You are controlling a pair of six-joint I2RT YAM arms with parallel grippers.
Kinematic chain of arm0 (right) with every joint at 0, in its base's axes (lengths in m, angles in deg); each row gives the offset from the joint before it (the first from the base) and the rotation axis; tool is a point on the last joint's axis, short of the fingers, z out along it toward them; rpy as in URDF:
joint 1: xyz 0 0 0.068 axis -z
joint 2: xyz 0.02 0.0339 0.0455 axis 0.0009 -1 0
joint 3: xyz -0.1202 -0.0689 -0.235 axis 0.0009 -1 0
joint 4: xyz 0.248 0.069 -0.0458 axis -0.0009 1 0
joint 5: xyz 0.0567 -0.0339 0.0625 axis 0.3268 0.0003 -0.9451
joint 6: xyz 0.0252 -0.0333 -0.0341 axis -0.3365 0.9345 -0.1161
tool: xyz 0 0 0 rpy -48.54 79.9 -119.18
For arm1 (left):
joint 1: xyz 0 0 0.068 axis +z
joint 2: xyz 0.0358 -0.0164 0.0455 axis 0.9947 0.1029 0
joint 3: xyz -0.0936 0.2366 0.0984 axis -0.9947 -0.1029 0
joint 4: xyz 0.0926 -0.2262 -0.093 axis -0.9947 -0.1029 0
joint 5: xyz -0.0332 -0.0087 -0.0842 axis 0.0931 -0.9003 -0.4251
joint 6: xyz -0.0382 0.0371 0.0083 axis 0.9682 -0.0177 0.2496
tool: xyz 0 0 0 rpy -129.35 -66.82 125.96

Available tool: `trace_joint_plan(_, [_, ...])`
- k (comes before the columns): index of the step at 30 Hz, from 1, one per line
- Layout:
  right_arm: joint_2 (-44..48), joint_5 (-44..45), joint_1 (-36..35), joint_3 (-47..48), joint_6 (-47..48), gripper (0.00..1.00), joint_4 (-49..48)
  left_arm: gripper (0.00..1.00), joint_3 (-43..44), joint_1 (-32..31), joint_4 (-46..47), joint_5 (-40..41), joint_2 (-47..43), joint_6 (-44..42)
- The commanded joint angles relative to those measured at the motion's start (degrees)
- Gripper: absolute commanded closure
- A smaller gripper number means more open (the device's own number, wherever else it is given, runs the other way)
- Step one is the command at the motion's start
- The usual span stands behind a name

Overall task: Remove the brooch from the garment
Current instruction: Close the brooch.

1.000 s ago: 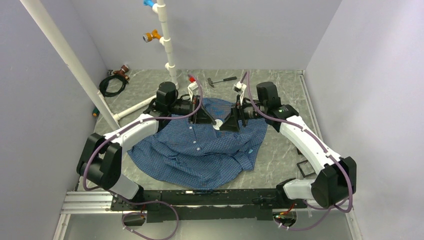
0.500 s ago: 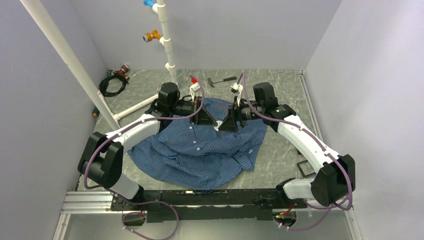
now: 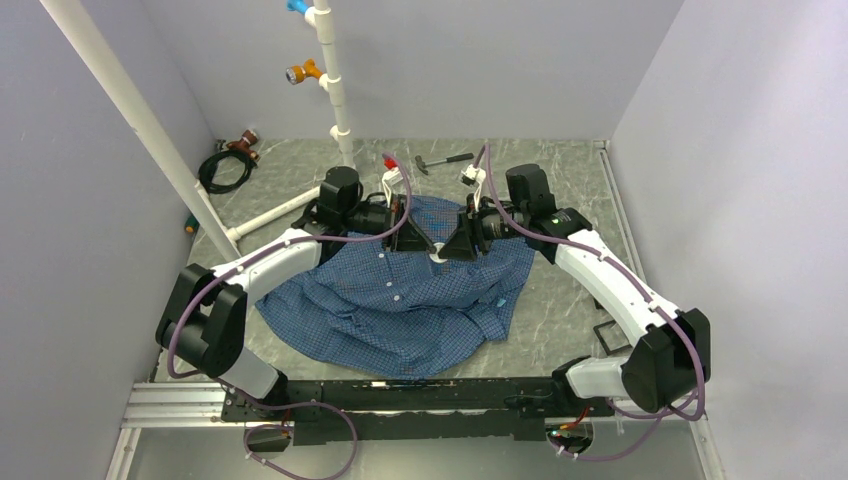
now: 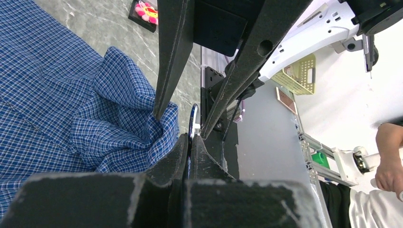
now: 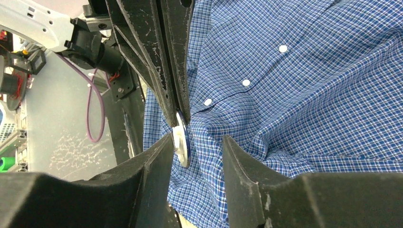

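Note:
The blue checked shirt (image 3: pixel 400 300) lies spread on the table and also shows in the right wrist view (image 5: pixel 294 85). My left gripper (image 3: pixel 428 246) is shut on a thin round disc (image 5: pixel 181 140), white-faced with a blue rim and seen edge-on (image 4: pixel 191 118), just above the shirt's placket. No pink shows on the disc, so I cannot tell whether it is the brooch. My right gripper (image 3: pixel 447 250) is open, its fingers either side of the disc, which sits against its left finger (image 5: pixel 157 161). A pink flower-like piece (image 4: pixel 146 10) lies on a black square on the table beyond the shirt.
A white pipe stand (image 3: pixel 335 90) rises behind the shirt. A small hammer (image 3: pixel 445 160) and a coiled black cable (image 3: pixel 225 165) lie at the back. Black square frames (image 3: pixel 612 335) lie at the right. White buttons (image 5: pixel 245 82) run down the shirt.
Both wrists have shifted slightly, the right one a little to the left. The gripper tips stay together at the disc over the shirt.

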Motion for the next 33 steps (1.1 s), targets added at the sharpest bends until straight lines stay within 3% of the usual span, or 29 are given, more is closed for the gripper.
trace_joint_plan(1, [-0.59, 0.5, 0.05, 1.18, 0.08, 0.57, -1.88, 1.0, 1.14, -1.38, -1.81, -1.21, -2.19, -3.73])
trace_joint_plan(20, [0.47, -6.39, 1.27, -1.17, 1.64, 0.53, 0.81, 1.0, 0.5, -0.87, 1.27, -2.08, -1.46, -1.57])
trace_joint_plan(27, [2.04, -10.14, 1.95, -1.47, 2.08, 0.42, 2.33, 1.0, 0.25, -0.61, 1.94, -2.29, -1.15, -0.86])
trace_joint_plan(33, [1.78, -9.53, 1.99, -1.45, 1.17, 0.46, 1.11, 1.0, -0.11, -0.69, 2.74, -2.23, -1.47, -0.41])
